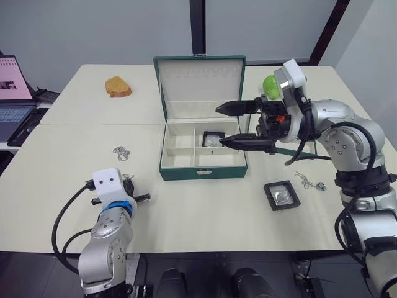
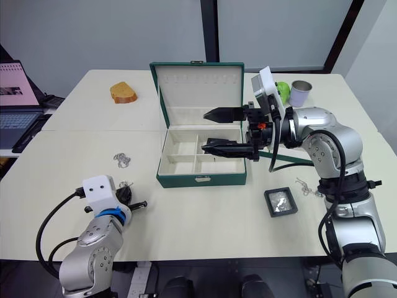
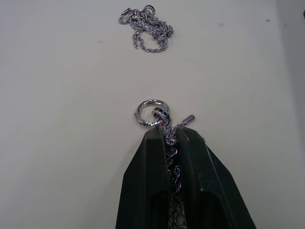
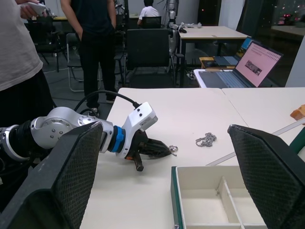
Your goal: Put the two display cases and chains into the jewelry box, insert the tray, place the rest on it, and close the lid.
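I'm seeing the table (image 1: 186, 217) carrying the jewelry box (image 1: 203, 167), which is sitting open with its lid (image 1: 200, 84) standing upright behind it. One display case (image 1: 213, 138) is lying inside a rear compartment; the other display case (image 1: 281, 195) is resting on the table to the box's right, with a chain (image 1: 308, 182) near it. My right gripper (image 1: 231, 126) is hovering over the box, fingers spread wide and holding nothing. My left gripper (image 3: 167, 138) is pinching a chain (image 3: 162, 119) near the table's front left, and another chain heap (image 1: 121, 153) is lying beyond it.
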You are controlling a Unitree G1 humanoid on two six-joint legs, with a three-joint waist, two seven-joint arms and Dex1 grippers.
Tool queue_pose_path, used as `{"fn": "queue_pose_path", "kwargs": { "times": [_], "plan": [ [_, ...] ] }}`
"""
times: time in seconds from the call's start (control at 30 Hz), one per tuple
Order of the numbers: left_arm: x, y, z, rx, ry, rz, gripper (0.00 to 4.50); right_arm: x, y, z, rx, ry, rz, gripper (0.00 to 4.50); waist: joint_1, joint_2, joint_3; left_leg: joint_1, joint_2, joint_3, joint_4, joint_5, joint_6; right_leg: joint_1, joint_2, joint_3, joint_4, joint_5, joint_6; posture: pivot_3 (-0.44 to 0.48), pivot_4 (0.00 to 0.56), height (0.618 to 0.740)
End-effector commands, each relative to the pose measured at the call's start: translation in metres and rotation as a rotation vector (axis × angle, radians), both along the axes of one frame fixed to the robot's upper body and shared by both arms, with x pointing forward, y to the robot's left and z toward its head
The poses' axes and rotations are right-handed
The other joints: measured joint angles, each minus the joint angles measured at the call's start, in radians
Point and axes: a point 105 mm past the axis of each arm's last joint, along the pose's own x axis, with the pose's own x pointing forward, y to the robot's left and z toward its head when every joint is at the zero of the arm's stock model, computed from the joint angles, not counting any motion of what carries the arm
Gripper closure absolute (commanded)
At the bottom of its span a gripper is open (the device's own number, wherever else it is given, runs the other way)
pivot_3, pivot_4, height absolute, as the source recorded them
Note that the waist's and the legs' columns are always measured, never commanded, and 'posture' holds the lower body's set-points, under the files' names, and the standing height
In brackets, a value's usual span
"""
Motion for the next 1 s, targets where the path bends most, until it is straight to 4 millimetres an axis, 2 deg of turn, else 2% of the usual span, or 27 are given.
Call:
{"fn": "queue_pose_path", "kwargs": {
  "times": [0.03,0.47,0.83,1.0],
  "plan": [
    [-0.006,0.010,0.010,0.023,-0.006,0.070,4.49,-0.001,-0.004,0.018,0.030,-0.075,-0.005,0.00,-0.001,0.000,0.000,0.000,0.000,0.000,0.000,0.000,0.000,0.000,0.000,0.000,0.000,0.000,0.000,0.000,0.150,0.740],
    [0.006,-0.010,0.093,0.067,-0.189,0.015,4.49,0.002,-0.004,0.019,0.038,-0.083,-0.008,0.00,0.005,-0.004,0.003,-0.003,0.000,-0.002,0.001,0.000,0.000,-0.001,0.000,-0.003,-0.001,0.000,0.000,0.000,0.150,0.740],
    [0.017,-0.042,0.130,0.058,-0.258,-0.120,4.49,0.009,-0.013,0.030,0.064,-0.116,-0.059,0.00,0.005,-0.005,0.003,-0.004,0.000,-0.002,0.001,0.000,0.000,-0.001,0.000,-0.003,-0.003,0.000,0.000,0.000,0.150,0.740],
    [0.030,-0.067,0.150,0.052,-0.299,-0.247,4.49,0.022,-0.033,0.042,0.084,-0.144,-0.164,0.00,0.006,-0.007,0.005,-0.005,0.000,-0.002,0.001,0.000,0.000,-0.001,0.000,-0.004,-0.003,0.000,0.000,0.000,0.150,0.740]
  ]
}}
